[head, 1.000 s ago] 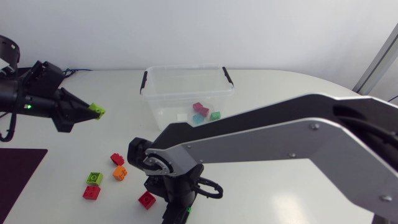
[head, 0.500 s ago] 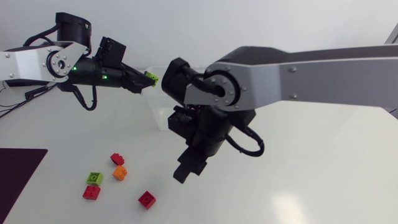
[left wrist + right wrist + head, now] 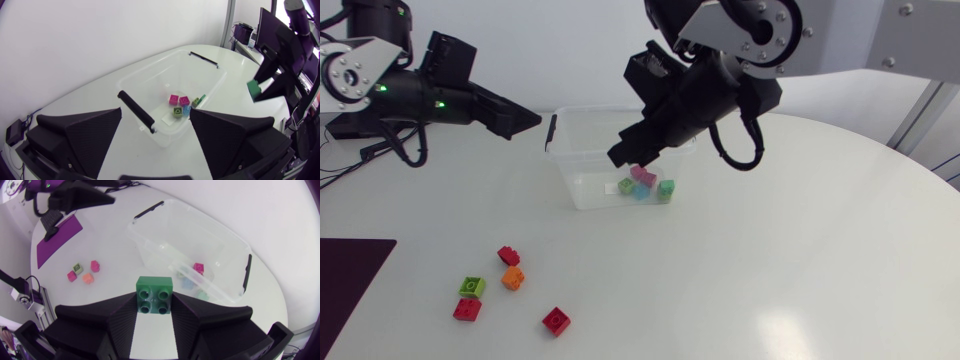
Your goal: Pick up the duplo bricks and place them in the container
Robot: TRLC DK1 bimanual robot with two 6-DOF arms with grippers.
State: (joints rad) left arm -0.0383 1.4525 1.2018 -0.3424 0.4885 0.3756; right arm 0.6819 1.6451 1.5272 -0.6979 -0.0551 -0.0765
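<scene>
A clear plastic container [image 3: 582,170] with black handles stands at the table's back middle and holds several bricks: pink [image 3: 642,175], green [image 3: 666,187], lime [image 3: 626,185], blue. My right gripper [image 3: 621,156] hangs in front of the container, shut on a dark green brick [image 3: 154,294] [image 3: 254,89], which also shows past the container. My left gripper [image 3: 527,119] is left of the container, open and empty; its fingers [image 3: 85,135] point at the container's handle [image 3: 136,111]. On the table lie red [image 3: 508,255], orange [image 3: 513,278], lime [image 3: 472,287], red [image 3: 466,309] and red [image 3: 556,320] bricks.
A dark purple mat [image 3: 350,285] lies at the table's front left edge. The loose bricks cluster on the white table [image 3: 800,260] in front of and left of the container.
My left gripper let go of its lime brick, which now lies in the container, and drew back left. My right arm rose from the table and swung toward the container with the green brick.
</scene>
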